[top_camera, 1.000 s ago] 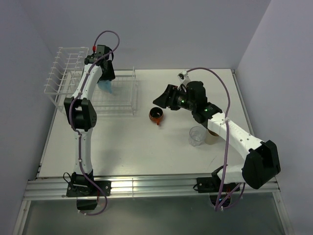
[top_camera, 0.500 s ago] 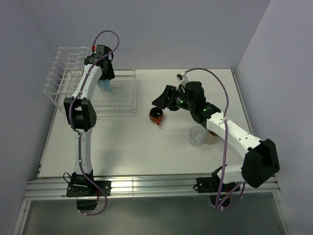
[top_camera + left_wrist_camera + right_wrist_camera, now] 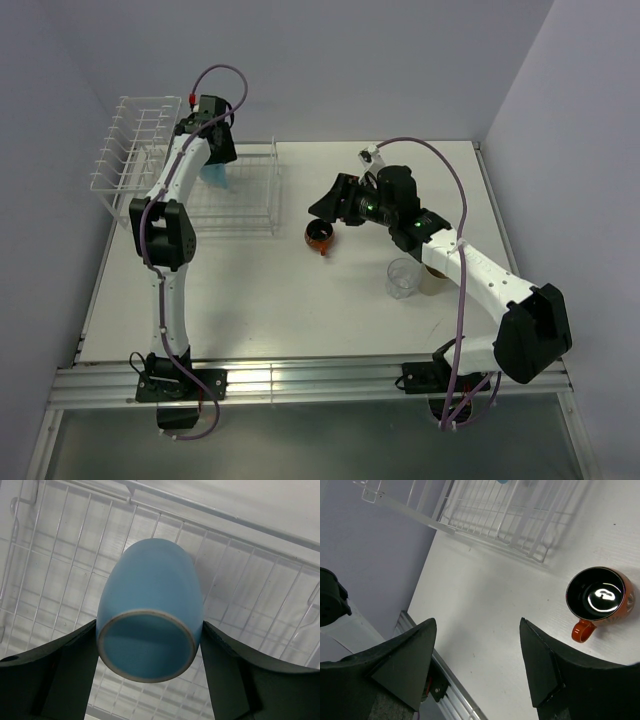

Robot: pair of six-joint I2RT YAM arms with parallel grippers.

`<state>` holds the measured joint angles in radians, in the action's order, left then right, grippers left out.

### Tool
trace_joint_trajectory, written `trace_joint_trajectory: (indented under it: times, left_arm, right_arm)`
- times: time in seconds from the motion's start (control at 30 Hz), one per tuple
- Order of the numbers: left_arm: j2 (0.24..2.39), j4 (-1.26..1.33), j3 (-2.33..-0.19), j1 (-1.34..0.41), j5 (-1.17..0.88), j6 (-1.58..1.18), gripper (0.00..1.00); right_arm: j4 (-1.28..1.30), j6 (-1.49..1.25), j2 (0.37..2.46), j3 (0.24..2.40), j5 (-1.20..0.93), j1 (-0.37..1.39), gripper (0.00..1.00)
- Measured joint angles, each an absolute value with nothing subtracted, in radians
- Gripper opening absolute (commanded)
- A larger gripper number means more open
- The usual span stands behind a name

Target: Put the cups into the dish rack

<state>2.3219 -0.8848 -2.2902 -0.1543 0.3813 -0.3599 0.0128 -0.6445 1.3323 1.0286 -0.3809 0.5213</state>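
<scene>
Blue mug (image 3: 150, 580) hangs clenched in the left gripper (image 3: 149, 632), directly over the rack (image 3: 250, 580) basket. Its long axis points down at the wires, mouth toward the wrist. The right gripper (image 3: 477, 625) is spread wide, with the red cup (image 3: 600, 600) on the surface (image 3: 495, 590) at its 3 o'clock in the wrist view.

Far overhead and near wrist views apparently share dish rack (image 3: 250, 200).

I record a light blue mug (image 3: 150, 605) with a pale rim, a white wire dish rack (image 3: 225, 516), a red-orange cup (image 3: 598, 596) glossy black inside, a clear tumbler (image 3: 402, 278), a beige cup (image 3: 437, 281) and a white table (image 3: 300, 310).
</scene>
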Motion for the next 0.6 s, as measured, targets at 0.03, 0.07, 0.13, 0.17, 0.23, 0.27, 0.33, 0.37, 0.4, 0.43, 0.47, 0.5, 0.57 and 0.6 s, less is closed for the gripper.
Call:
trace_joint_trajectory:
  times: [0.03, 0.07, 0.13, 0.17, 0.23, 0.27, 0.33, 0.37, 0.4, 0.43, 0.47, 0.5, 0.57, 0.6]
  left_arm:
    - [2.317, -0.880, -2.281, -0.157, 0.384, -0.360, 0.81]
    - [2.313, -0.877, -2.274, -0.159, 0.387, -0.360, 0.82]
    - [2.303, -0.872, -2.258, -0.163, 0.392, -0.360, 0.83]
    - [2.299, -0.871, -2.251, -0.165, 0.392, -0.360, 0.84]
    - [2.289, -0.865, -2.236, -0.169, 0.392, -0.360, 0.84]
    - [2.286, -0.861, -2.231, -0.171, 0.392, -0.360, 0.85]
    - [2.280, -0.857, -2.225, -0.173, 0.400, -0.361, 0.85]
    - [2.276, -0.855, -2.224, -0.174, 0.400, -0.360, 0.85]
    - [2.274, -0.850, -2.224, -0.174, 0.402, -0.361, 0.85]
    - [2.272, -0.848, -2.224, -0.174, 0.403, -0.361, 0.85]
    - [2.271, -0.846, -2.224, -0.174, 0.405, -0.361, 0.85]
    - [2.271, -0.843, -2.224, -0.174, 0.406, -0.361, 0.85]
    - [2.270, -0.835, -2.220, -0.174, 0.410, -0.361, 0.85]
    - [2.268, -0.831, -2.214, -0.174, 0.410, -0.361, 0.85]
  right_arm:
    - [0.013, -0.644, 1.332, 1.029, -0.381, 0.521, 0.75]
    - [0.013, -0.643, 1.332, 1.029, -0.381, 0.522, 0.75]
    - [0.013, -0.640, 1.332, 1.029, -0.380, 0.524, 0.76]
    - [0.013, -0.638, 1.332, 1.029, -0.380, 0.525, 0.76]
    - [0.012, -0.636, 1.332, 1.029, -0.379, 0.528, 0.76]
    - [0.013, -0.636, 1.332, 1.029, -0.379, 0.528, 0.76]
    - [0.013, -0.634, 1.332, 1.029, -0.378, 0.529, 0.77]
    - [0.013, -0.633, 1.333, 1.029, -0.378, 0.530, 0.77]
    - [0.013, -0.633, 1.333, 1.029, -0.378, 0.531, 0.77]
    - [0.013, -0.632, 1.333, 1.029, -0.378, 0.532, 0.77]
    - [0.013, -0.630, 1.333, 1.029, -0.378, 0.532, 0.77]
    - [0.013, -0.630, 1.333, 1.029, -0.378, 0.532, 0.77]
    - [0.013, -0.630, 1.333, 1.029, -0.378, 0.532, 0.77]
    - [0.013, -0.630, 1.333, 1.029, -0.378, 0.532, 0.77]
